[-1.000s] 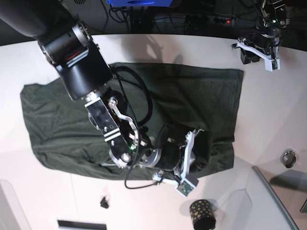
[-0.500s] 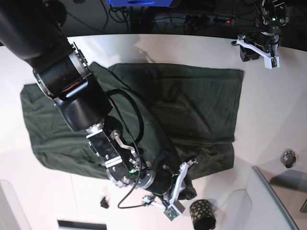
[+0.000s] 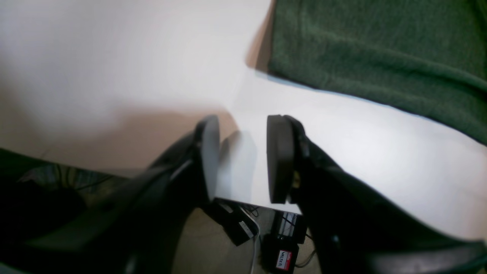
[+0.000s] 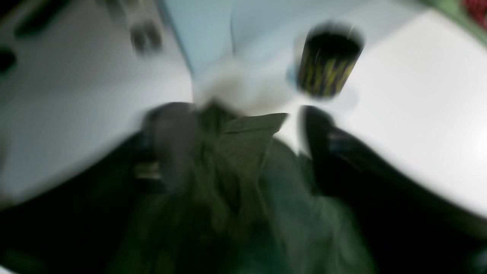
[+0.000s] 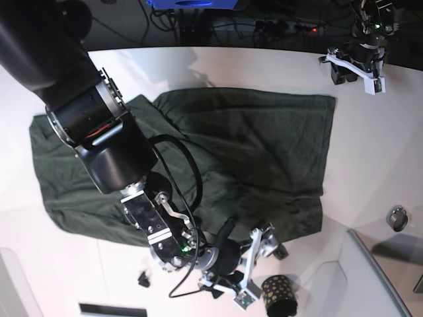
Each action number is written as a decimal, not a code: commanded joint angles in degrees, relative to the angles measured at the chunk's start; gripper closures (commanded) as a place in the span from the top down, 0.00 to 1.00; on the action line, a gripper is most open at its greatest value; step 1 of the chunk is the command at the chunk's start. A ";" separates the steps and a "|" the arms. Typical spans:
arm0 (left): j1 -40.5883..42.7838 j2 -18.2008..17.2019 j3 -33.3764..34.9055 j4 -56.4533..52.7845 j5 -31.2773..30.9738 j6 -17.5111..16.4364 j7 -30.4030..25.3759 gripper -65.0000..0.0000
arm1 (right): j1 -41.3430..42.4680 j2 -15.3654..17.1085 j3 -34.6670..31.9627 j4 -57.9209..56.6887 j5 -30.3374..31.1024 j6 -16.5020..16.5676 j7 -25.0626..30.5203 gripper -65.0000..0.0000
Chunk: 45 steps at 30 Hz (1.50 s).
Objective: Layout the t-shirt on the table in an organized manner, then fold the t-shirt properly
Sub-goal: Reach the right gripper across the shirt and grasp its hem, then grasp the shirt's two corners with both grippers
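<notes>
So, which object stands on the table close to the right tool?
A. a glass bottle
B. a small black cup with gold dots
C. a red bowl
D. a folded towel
B: in the base view the black gold-dotted cup stands upright on the white table just beside the right tool, near the bottom hem of the green t-shirt.
</notes>
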 commanded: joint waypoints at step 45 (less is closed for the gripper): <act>-13.51 4.18 -8.06 -24.45 -19.62 -17.44 3.28 0.86 | -52.56 5.83 77.18 42.29 1.96 8.52 -24.58 0.83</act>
